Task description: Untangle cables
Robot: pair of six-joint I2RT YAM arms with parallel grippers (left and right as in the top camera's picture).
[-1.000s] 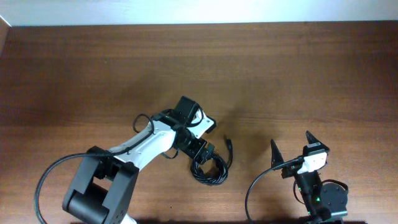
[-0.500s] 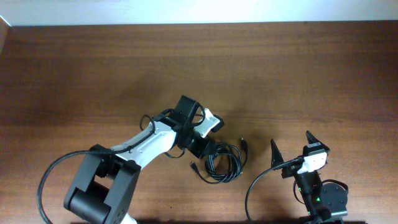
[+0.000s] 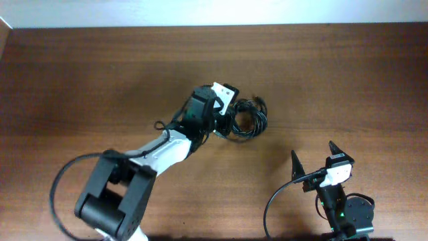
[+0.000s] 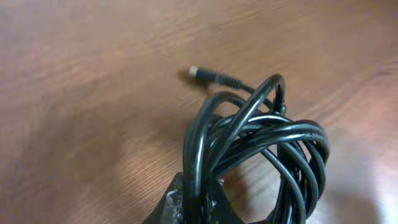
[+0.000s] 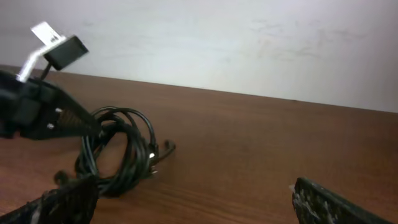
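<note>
The cables (image 3: 249, 119) are a small bundle of thin black loops near the middle of the table. My left gripper (image 3: 226, 124) is shut on one side of the bundle. In the left wrist view the cables (image 4: 261, 146) fan out from the fingertips (image 4: 177, 202), and a silver-tipped plug (image 4: 195, 72) sticks out beyond them. From the right wrist view the cables (image 5: 121, 152) hang from the left gripper (image 5: 84, 126) just over the wood; whether they touch it is unclear. My right gripper (image 3: 313, 163) stands open at the front right, apart from the bundle, with nothing between its fingers (image 5: 326, 204).
The brown wooden table (image 3: 348, 73) ends at a pale wall along the far edge. The left arm (image 3: 157, 150) stretches diagonally from the front left. A thicker black robot cable (image 3: 274, 201) loops beside the right arm's base.
My left gripper closed on the bundle near the front middle and carried it away from the front edge and to the right. The right arm has not moved.
</note>
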